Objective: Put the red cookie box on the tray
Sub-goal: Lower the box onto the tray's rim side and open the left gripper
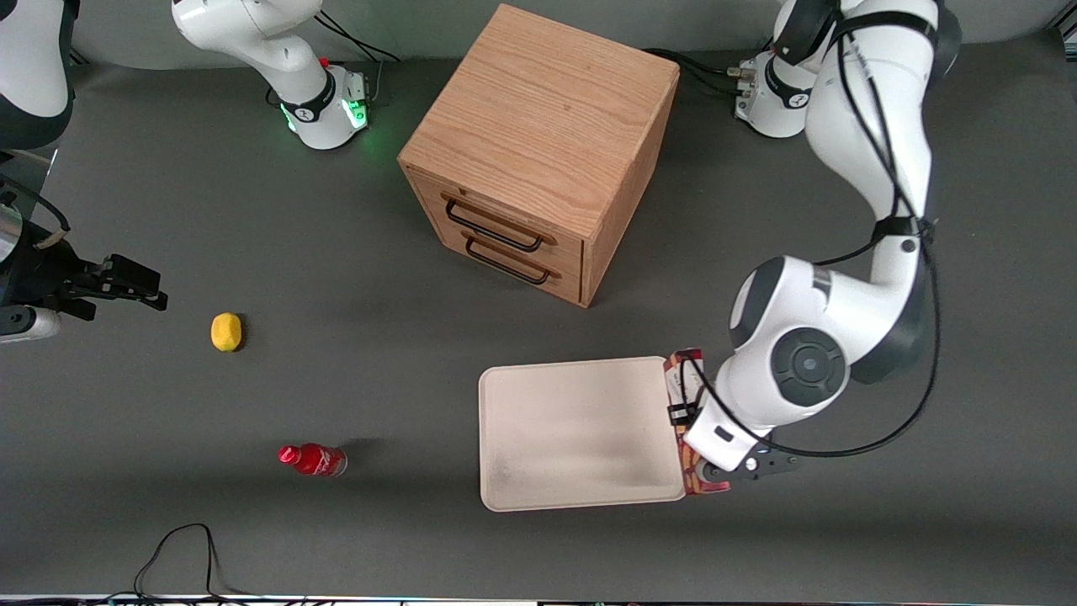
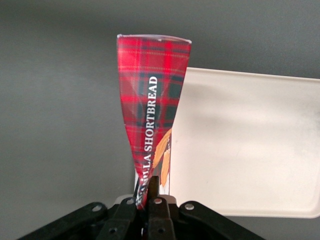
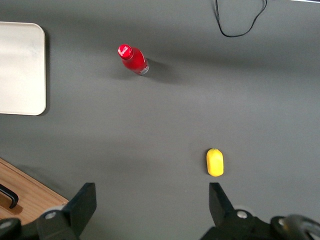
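The red cookie box (image 2: 152, 100), a thin tartan carton, is pinched on edge between my left gripper's (image 2: 148, 192) fingers. It is held upright just above the rim of the tray (image 2: 240, 145), at the tray's edge toward the working arm's end. In the front view the box (image 1: 678, 371) shows beside the cream-white tray (image 1: 580, 433), mostly covered by my left gripper (image 1: 692, 425) and wrist. The tray has nothing on it. The tray's corner also shows in the right wrist view (image 3: 20, 67).
A wooden two-drawer cabinet (image 1: 538, 151) stands farther from the front camera than the tray. A small red bottle (image 1: 313, 459) and a yellow fruit (image 1: 225, 331) lie toward the parked arm's end. A black cable (image 1: 181, 555) loops at the table's near edge.
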`<action>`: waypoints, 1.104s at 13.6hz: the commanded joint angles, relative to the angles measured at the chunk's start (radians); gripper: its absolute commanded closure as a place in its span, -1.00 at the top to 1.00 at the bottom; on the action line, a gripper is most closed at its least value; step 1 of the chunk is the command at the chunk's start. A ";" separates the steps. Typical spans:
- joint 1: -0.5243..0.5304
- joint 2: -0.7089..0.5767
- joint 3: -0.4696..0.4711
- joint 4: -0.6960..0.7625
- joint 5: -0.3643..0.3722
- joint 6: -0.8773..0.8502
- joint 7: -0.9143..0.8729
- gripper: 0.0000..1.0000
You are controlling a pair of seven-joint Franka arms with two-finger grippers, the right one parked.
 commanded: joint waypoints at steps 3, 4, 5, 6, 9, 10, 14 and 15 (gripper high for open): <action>-0.010 0.098 0.000 0.063 -0.006 0.071 0.013 -1.00; -0.009 0.109 -0.005 0.063 -0.006 0.090 0.021 -1.00; -0.009 0.121 -0.009 0.063 -0.005 0.099 0.031 -1.00; -0.009 0.129 -0.009 0.060 -0.005 0.102 0.038 -1.00; -0.012 0.135 -0.017 0.039 -0.003 0.101 0.061 -1.00; -0.013 0.137 -0.017 0.036 -0.003 0.102 0.062 -1.00; -0.019 0.141 -0.016 -0.006 0.006 0.130 0.076 -1.00; -0.019 0.140 -0.016 -0.015 0.007 0.139 0.078 -1.00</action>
